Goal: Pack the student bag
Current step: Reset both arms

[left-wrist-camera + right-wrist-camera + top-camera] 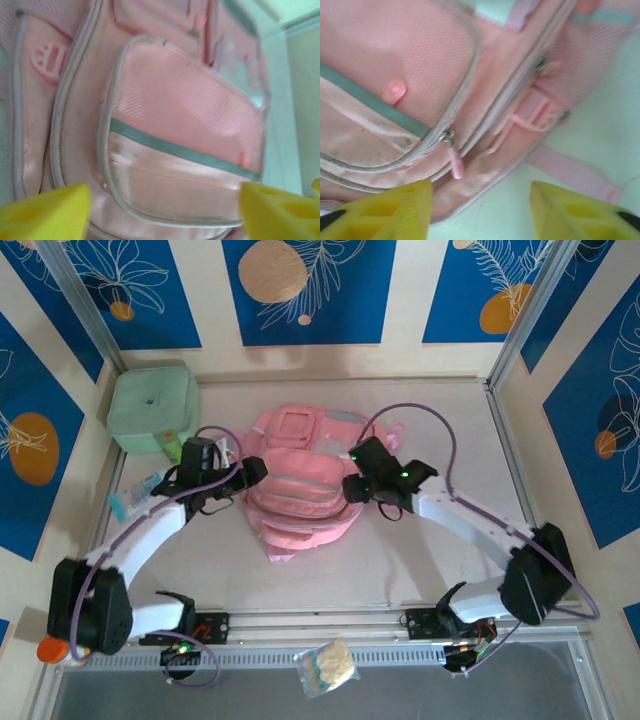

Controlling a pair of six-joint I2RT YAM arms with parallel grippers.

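Student bag (300, 495) lies flat on the tabletop (400, 570), between both arms. Left pincer (165, 210) and right pincer (480, 205) both gape empty above it. Best: right takes the pink zip pull (456, 167) squarely, left pins fabric

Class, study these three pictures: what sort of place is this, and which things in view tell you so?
Probably a robot test booth, not a classroom. Patterned blue panels wall in a table, a left arm and right arm are bolted at its near edge, and the student bag lies between them.
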